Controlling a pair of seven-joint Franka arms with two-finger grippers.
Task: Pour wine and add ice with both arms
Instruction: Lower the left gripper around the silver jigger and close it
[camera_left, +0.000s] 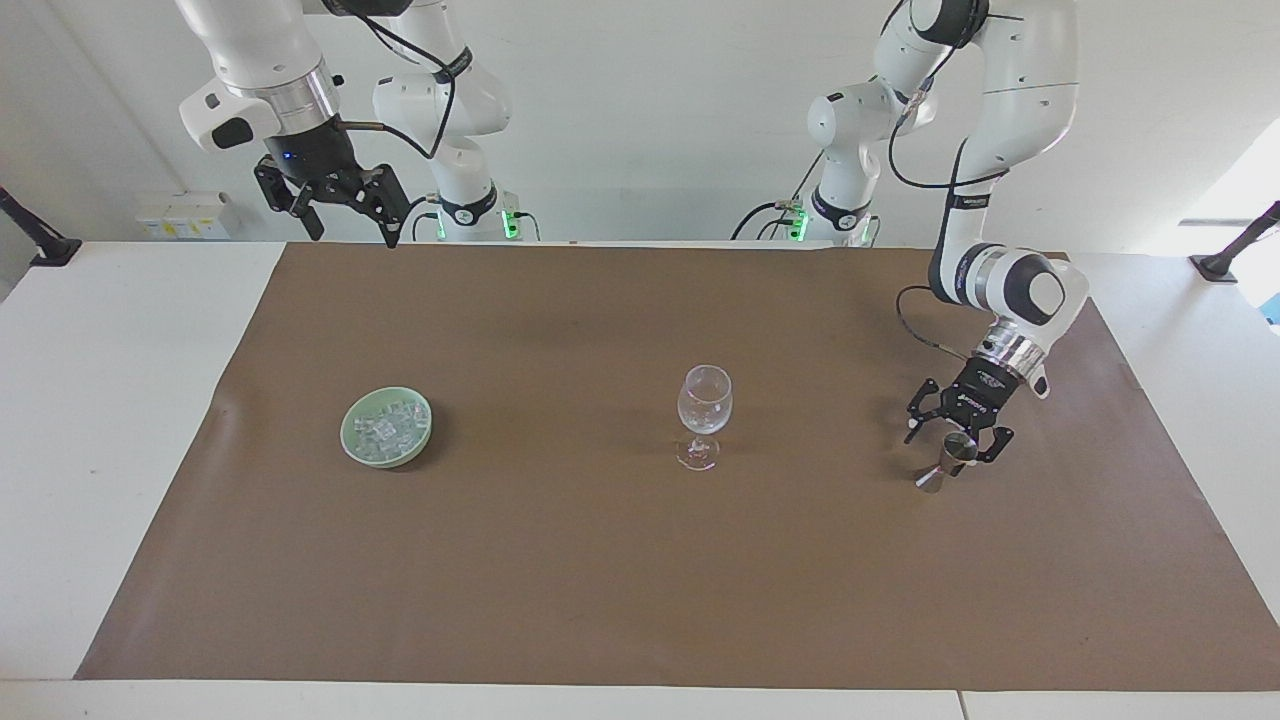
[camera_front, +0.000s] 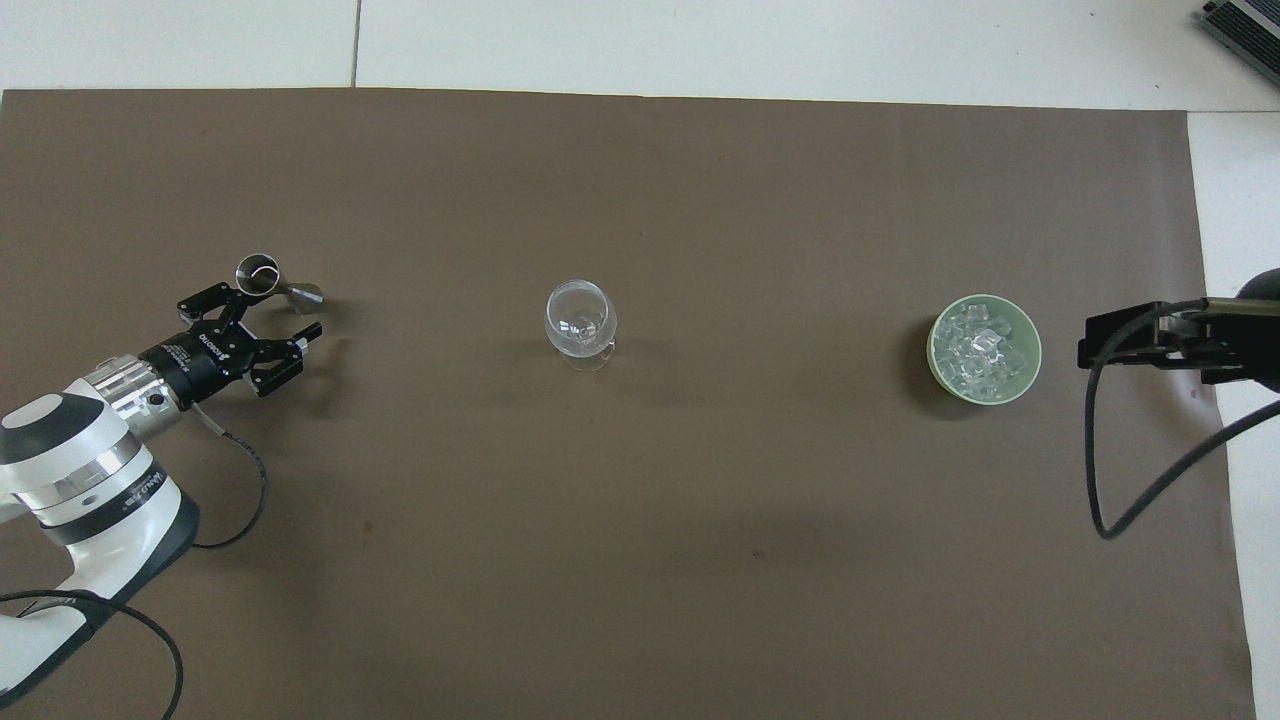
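Ice (camera_left: 386, 428) heaped in unlabelled green bowl (camera_left: 352, 442)

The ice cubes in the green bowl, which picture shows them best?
The overhead view: it looks down into the green bowl, so the heap of ice cubes shows as separate clear lumps. The facing view shows them slantwise, as a pale glassy patch in the bowl.

White worktop (camera_left: 120, 400) under a brown mat (camera_left: 600, 580); black clamp mounts (camera_left: 30, 240) at both ends; wall socket box (camera_left: 185, 215) at the right arm's end
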